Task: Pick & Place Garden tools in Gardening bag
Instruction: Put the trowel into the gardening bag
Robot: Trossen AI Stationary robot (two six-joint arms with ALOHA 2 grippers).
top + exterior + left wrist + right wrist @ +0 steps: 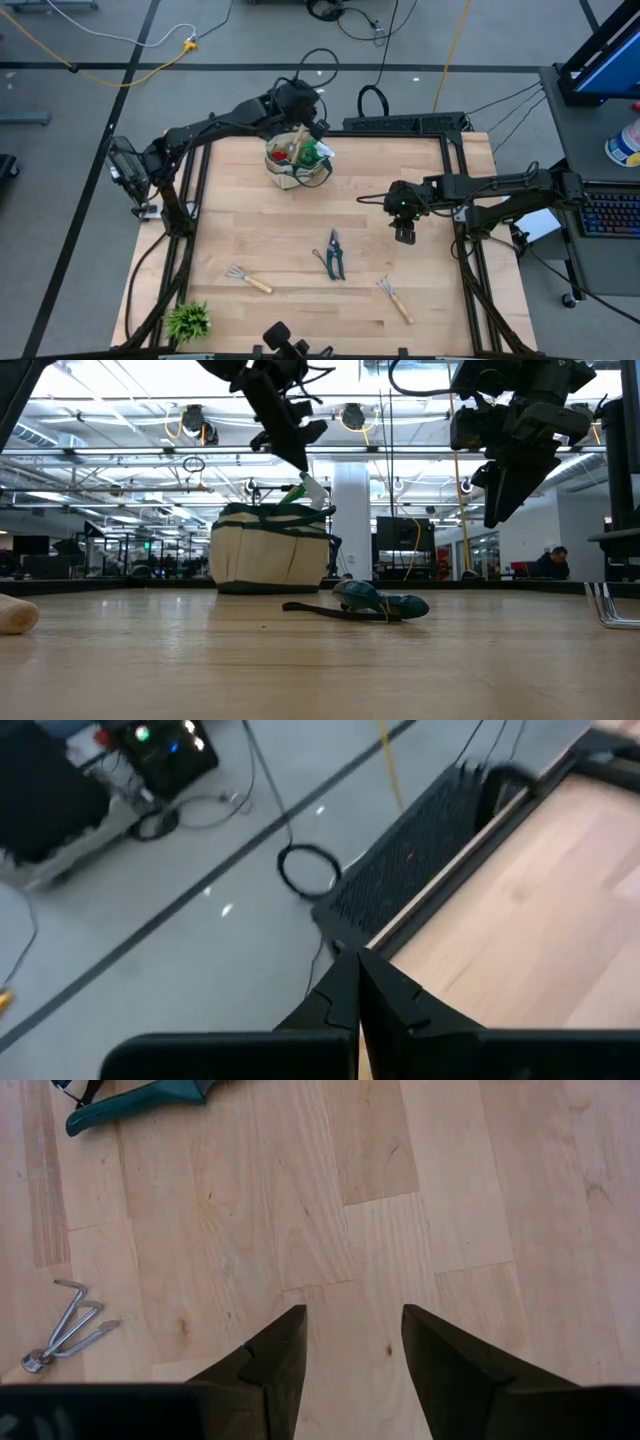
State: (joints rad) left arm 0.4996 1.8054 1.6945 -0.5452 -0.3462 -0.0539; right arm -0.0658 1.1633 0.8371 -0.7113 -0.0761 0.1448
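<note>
The beige gardening bag (297, 162) with dark green trim stands on its base at the table's far side. Wooden handles and a green spray bottle (314, 153) stick out of its top. The bag also shows in the low view (270, 548). My left gripper (312, 118) is shut and empty, up in the air just beyond the bag (358, 972). My right gripper (404, 236) is open and empty above bare table at the right (352, 1335). Dark pruning shears (334, 255) lie flat mid-table. Two wooden-handled hand rakes lie flat, one toward the near left (247, 279) and one toward the near right (394, 298).
A small leafy green plant (187, 320) stands at the near left corner. Bare wood lies between the bag and the shears. A dark frame rail (405, 124) runs along the table's far edge. Cables lie on the floor beyond it.
</note>
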